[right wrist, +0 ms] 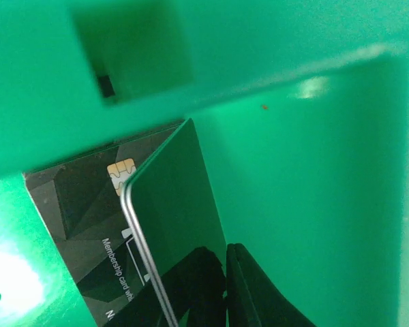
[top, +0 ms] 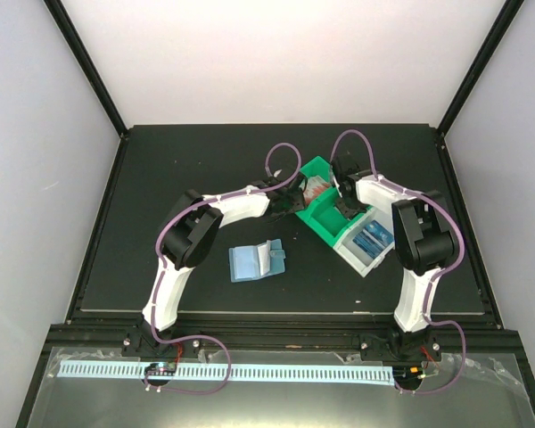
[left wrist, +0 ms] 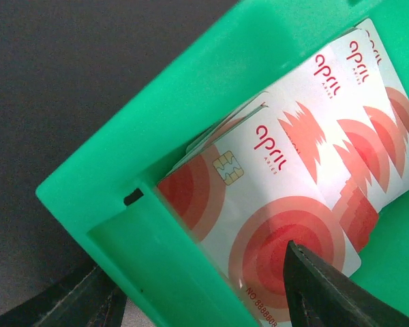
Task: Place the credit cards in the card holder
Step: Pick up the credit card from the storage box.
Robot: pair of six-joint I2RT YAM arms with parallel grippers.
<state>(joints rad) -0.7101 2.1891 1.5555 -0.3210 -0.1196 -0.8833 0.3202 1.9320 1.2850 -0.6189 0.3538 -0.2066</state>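
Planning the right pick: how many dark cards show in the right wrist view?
2: a dark card, chip showing, in the green bin, and a second dark card tilted across it. More may hide behind.

walls (top: 276, 53): plain white | frame posts (top: 87, 67): black | table (top: 196, 160): matte black | light: even

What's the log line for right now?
left gripper: open at red-white cards | right gripper: closing on dark card in green bin | card holder: lying open, untouched
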